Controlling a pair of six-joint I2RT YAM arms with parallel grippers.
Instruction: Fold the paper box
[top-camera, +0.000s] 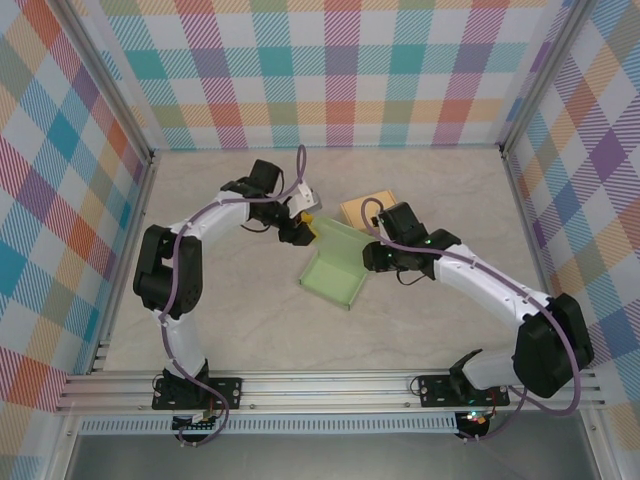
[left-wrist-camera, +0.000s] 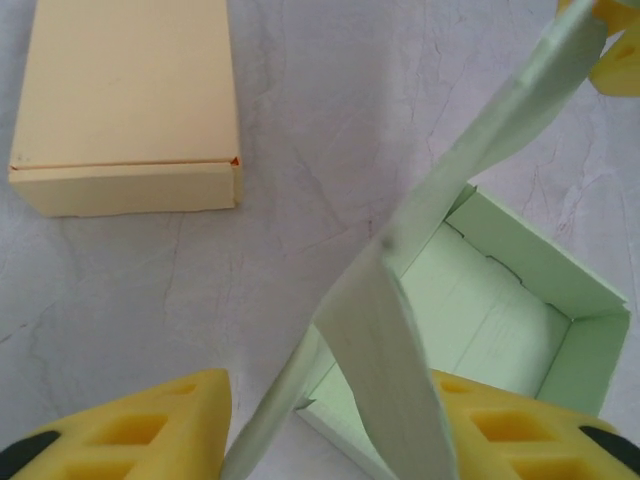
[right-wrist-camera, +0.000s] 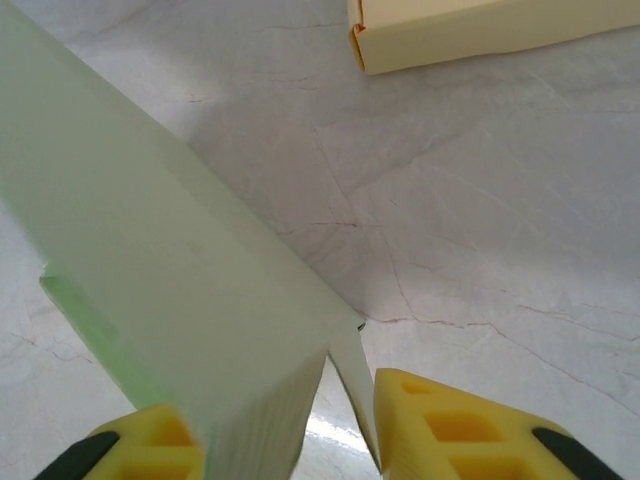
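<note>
The pale green paper box (top-camera: 335, 265) lies open in the middle of the table, its tray facing up and a long flap raised. My left gripper (top-camera: 303, 228) is at its back left corner. In the left wrist view two raised flaps (left-wrist-camera: 385, 330) stand between the yellow fingers (left-wrist-camera: 150, 425), which are open with slack between the flaps. My right gripper (top-camera: 372, 252) is at the box's right side. There the box's corner wall (right-wrist-camera: 150, 250) and a thin side flap fill the gap between the yellow fingers (right-wrist-camera: 460, 430), which are closing on it.
A folded tan box (top-camera: 368, 208) lies just behind the green one, near the right arm, and its near end appears in both wrist views (left-wrist-camera: 125, 100) (right-wrist-camera: 480, 30). Checkered walls close the table on three sides. Bare marbled tabletop (top-camera: 250, 310) lies in front.
</note>
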